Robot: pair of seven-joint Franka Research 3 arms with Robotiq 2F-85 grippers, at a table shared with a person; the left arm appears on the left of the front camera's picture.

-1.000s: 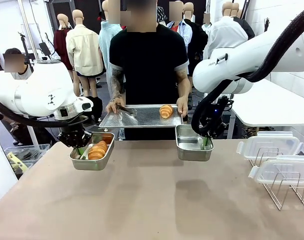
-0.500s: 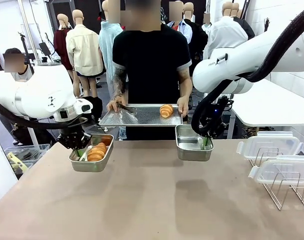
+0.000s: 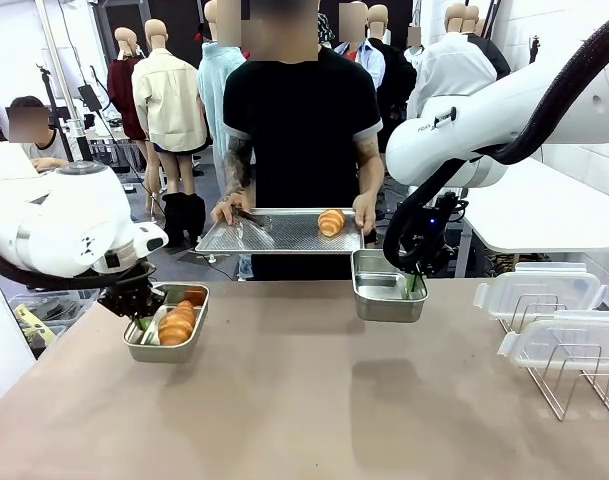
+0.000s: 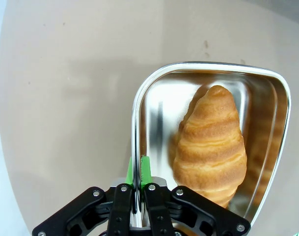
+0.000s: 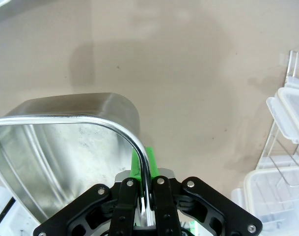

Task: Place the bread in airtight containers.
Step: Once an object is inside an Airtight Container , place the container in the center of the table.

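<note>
Down at left, the left hand, clamped on the filled tin, has lowered it toward the counter; the right hand pinches the empty tin, awaiting bread.

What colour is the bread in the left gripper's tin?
Golden-orange bread, ridged; clearest in the left wrist view.

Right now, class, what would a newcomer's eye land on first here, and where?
A golden ridged croissant roll lies in a shallow stainless-steel tin gripped by the left claw at the table's left. The right claw holds up an empty matching tin near the far edge; behind it, a second roll sits on the person's perforated metal tray.
</note>
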